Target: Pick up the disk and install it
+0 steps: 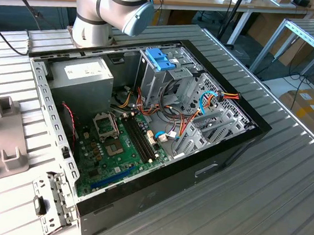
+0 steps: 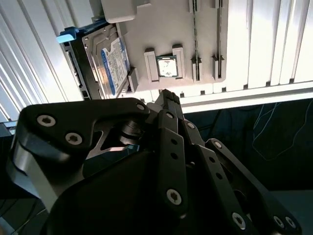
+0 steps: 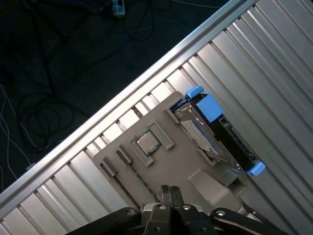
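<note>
One disk (image 3: 205,131) on grey fixture (image 3: 168,169), apart from closed fingers (image 3: 165,194).

The tool (image 3: 169,190) hangs over a grey fixture plate (image 3: 176,169) that lies on the ribbed metal worktop (image 3: 259,58). Its two narrow black fingertips are pressed together with nothing between them. A square processor chip (image 3: 148,142) sits in a raised pocket near the plate's middle, with a few narrow slots just beside it. The disk (image 3: 199,133) stands on edge in a holder at the side of the plate, its labelled face turned toward the chip. Its black carrier shows a broad blue tab (image 3: 211,107) at one end. The worktop ends at a pale rail (image 3: 146,83), and beyond it loose cables (image 3: 44,112) lie on the dark floor (image 3: 63,44).
</note>
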Controlling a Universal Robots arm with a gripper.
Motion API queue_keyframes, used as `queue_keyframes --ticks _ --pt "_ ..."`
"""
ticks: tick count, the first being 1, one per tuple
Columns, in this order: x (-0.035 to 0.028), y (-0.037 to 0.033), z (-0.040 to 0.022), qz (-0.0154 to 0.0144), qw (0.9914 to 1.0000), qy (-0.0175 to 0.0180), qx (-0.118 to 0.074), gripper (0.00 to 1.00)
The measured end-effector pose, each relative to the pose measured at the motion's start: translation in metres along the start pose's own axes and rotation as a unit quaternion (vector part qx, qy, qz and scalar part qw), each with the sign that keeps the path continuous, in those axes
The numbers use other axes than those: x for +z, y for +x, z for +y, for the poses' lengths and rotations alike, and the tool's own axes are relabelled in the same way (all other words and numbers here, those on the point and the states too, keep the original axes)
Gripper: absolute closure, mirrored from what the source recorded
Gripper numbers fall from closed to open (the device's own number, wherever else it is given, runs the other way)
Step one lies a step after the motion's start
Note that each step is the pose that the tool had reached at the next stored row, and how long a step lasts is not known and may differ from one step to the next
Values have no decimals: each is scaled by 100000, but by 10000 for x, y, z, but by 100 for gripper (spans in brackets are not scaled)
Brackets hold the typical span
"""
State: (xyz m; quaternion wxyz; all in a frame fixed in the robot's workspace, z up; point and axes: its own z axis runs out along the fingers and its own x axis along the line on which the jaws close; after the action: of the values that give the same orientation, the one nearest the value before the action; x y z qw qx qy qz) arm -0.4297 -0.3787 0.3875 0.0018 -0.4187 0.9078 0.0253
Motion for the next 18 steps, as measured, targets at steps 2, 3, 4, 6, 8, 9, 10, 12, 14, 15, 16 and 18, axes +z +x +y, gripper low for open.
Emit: queue_keyframes --ticks 2,3,4,6,8,9,10,12,14,15,16,18 --pt "0 0 0 31 99997 -17 -788 89" --pt "0 0 0 54 99992 -29 -1277 89" --pt "0 0 0 72 99986 -40 -1650 89" --pt "0 0 0 125 99959 -69 -2862 89" --pt "0 0 0 154 99937 -85 -3532 89" --pt "0 0 0 183 99912 -100 -4187 89" --pt "0 0 0 213 99885 -116 -4791 89" --pt "0 0 0 236 99856 -129 -5359 89" --pt "0 0 0 276 99801 -152 -6292 89" --pt "0 0 0 313 99746 -172 -7116 89" --pt "0 0 0 346 99697 -191 -7772 89" --pt "0 0 0 369 99651 -205 -8341 89"
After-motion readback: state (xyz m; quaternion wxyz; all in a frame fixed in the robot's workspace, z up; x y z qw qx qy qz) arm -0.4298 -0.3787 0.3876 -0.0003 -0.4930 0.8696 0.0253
